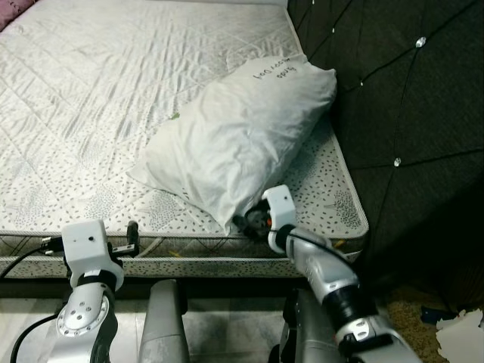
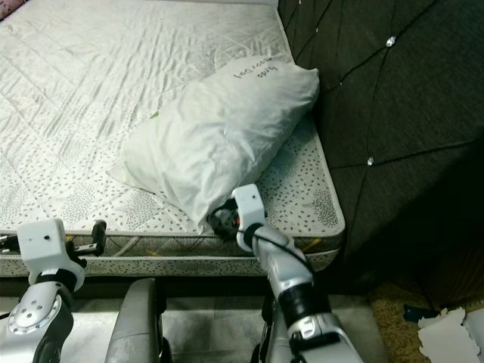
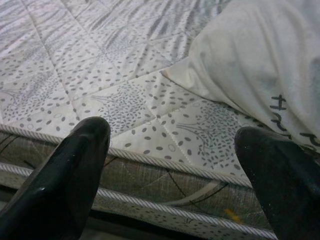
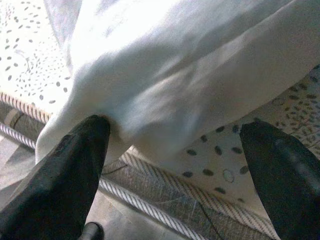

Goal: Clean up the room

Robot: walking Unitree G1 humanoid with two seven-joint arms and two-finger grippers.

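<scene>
A bare quilted mattress with a grey speckled pattern takes up most of the scene, its near edge running across in front of the robot. A dark tufted headboard with small shiny studs stands along the mattress's right edge.

A white pillow lies on the mattress in its near right corner. Its long axis runs diagonally: the far end, with handwriting on it, points toward the headboard, and the near end points toward the mattress's near edge, where a corner of it reaches almost to the piping.

The right gripper is at that near pillow corner, just over the mattress's near edge. Its two black fingers stand wide apart, with one fingertip touching the pillow's fabric; nothing is clamped between them.

The left gripper is held before the near edge of the mattress, further left and well apart from the pillow, fingers likewise spread wide and empty.

Scraps of white paper lie on the floor by the foot of the headboard.
</scene>
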